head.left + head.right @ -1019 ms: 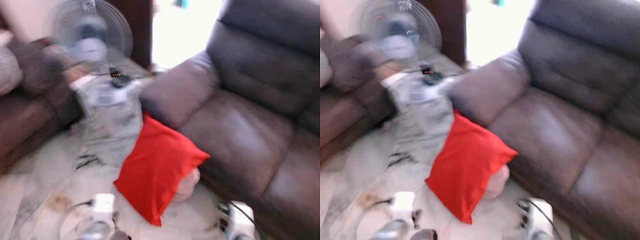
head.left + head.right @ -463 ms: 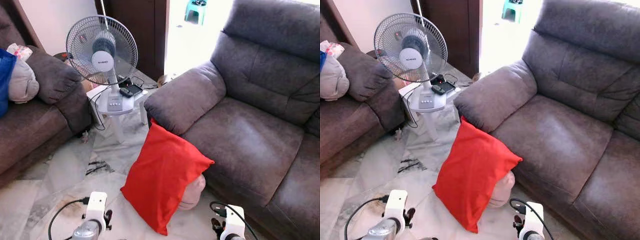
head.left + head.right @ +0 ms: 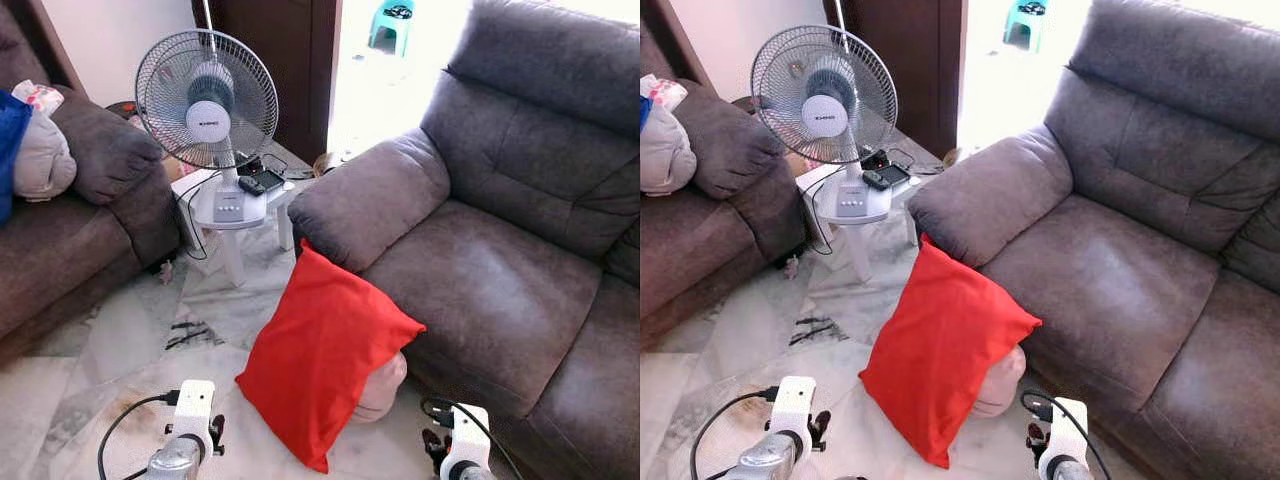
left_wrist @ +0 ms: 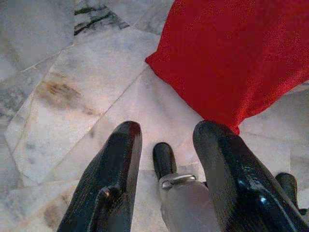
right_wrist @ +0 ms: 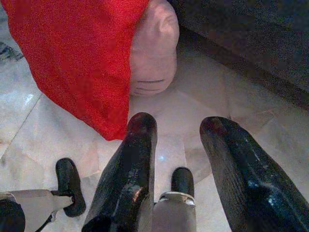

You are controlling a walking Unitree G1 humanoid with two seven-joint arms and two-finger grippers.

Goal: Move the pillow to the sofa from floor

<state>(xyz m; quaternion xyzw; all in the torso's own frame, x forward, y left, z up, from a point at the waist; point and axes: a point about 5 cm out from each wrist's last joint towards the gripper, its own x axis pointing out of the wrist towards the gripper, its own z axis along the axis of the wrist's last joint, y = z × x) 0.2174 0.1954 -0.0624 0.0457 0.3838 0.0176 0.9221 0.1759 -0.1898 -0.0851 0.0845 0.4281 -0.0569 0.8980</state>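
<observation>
A red pillow [image 3: 325, 365] stands on its edge on the marble floor and leans against the front of the grey-brown sofa [image 3: 490, 280], just below its armrest. A pale pink cushion [image 3: 385, 385] is tucked behind it. My left gripper [image 4: 166, 130] hangs open above the floor, a short way from the red pillow's [image 4: 236, 53] lower corner. My right gripper [image 5: 178, 123] is open too, close to the same corner of the red pillow [image 5: 77, 53] and the pink cushion [image 5: 152, 58]. Neither holds anything. Both wrists show low in the head view, either side of the pillow.
A standing fan [image 3: 207, 100] sits on a small white table [image 3: 235, 215] with a remote, left of the armrest. A second brown sofa [image 3: 60, 240] with cushions is on the far left. Cables [image 3: 185, 335] lie on the floor. A bright doorway [image 3: 385, 60] is behind.
The head view was blurred and shifting a second ago and is now sharp and steady. The red pillow leans in the same place. Both grippers stay low and open.
</observation>
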